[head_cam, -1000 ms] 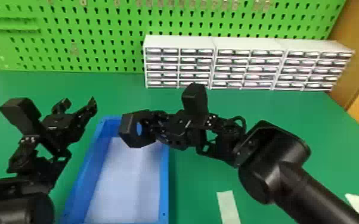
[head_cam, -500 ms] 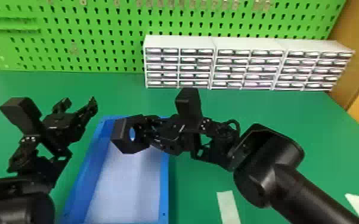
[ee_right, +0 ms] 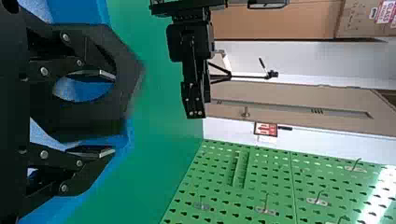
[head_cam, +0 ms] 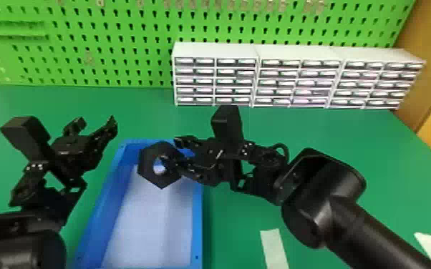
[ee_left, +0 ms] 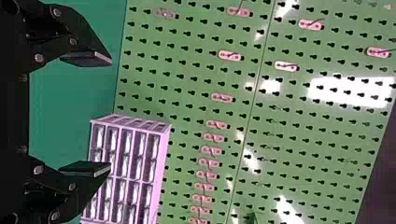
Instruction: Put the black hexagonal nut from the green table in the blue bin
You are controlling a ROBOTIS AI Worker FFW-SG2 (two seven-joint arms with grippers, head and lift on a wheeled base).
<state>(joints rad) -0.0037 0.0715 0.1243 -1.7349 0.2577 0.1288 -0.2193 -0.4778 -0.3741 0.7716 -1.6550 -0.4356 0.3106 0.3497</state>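
Black hexagonal nut (head_cam: 148,167) is tilted over the far part of the blue bin (head_cam: 197,229), at the right end effector (head_cam: 174,151). Its fingers stand apart, one crossing the nut's hole; can't tell if they touch it. Left end effector (head_cam: 95,124): fingers spread, left of the bin.

Labels: red-and-white one (ee_right: 386,11) on a cardboard box (ee_right: 357,25), red-and-white sign (ee_right: 266,129) on the wall.

Edges: nut lies between the bin's side walls, near the far one. Right arm crosses the right wall. Green surface (head_cam: 240,214) spans from the bin to the drawer cabinets (head_cam: 214,50). Pale strip (head_cam: 274,247) right of bin.

Right wrist view adds a tripod (ee_right: 243,76); left wrist view, pegboard (ee_left: 187,79) with hooks.
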